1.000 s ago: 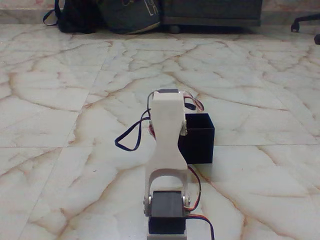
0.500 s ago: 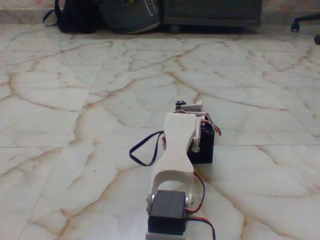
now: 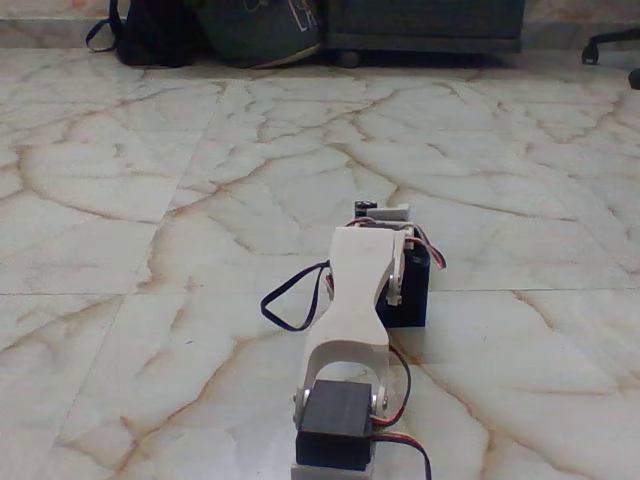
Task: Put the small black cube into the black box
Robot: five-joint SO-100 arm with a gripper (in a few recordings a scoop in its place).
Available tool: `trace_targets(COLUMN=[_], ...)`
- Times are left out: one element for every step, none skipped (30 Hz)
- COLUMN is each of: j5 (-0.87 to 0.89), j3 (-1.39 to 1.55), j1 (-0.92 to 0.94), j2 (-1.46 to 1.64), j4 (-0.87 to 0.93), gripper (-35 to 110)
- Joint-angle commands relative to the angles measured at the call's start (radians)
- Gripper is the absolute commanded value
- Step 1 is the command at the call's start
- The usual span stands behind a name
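Observation:
The white arm leans forward and down from its base at the bottom of the fixed view, seen from behind. Its wrist end hangs over the black box, which stands on the marble floor just right of the arm and is partly covered by it. The gripper's fingers are hidden behind the arm and wrist, so I cannot tell how they stand or whether they hold anything. The small black cube is hidden.
The marble floor lies open to the left, right and beyond the box. Dark bags and a dark cabinet base line the far edge. A chair's foot shows at the top right.
The arm has dropped forward and swung slightly right, so its wrist now covers the box's top. It has barely moved over the last half second.

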Motion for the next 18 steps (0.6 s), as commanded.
trace_targets(j5=[0.058,0.089,0.109,0.126,0.130,0.129,0.127,0.127,0.121,0.117,0.115,0.121,0.121,0.120,0.121,0.124,0.126,0.127], j3=[0.048,0.100,0.150,0.184,0.225,0.282,0.337,0.388,0.448,0.535,0.632,0.715,0.782,0.848,0.914,0.985,1.065,1.150], j1=[-0.031,-0.043,-0.054,-0.063,-0.064,-0.064,-0.063,-0.058,-0.054,-0.048,-0.046,-0.046,-0.046,-0.046,-0.048,-0.051,-0.055,-0.061], j2=[0.202,0.281,0.353,0.410,0.456,0.502,0.546,0.586,0.629,0.686,0.750,0.805,0.854,0.905,0.956,1.014,1.083,1.157], j4=[0.077,0.103,0.123,0.147,0.170,0.187,0.201,0.216,0.227,0.230,0.236,0.235,0.235,0.235,0.232,0.227,0.227,0.227], gripper=[6,6,6,6,6,6,6,6,6,6,6,6,6,6,7,7,7,7])
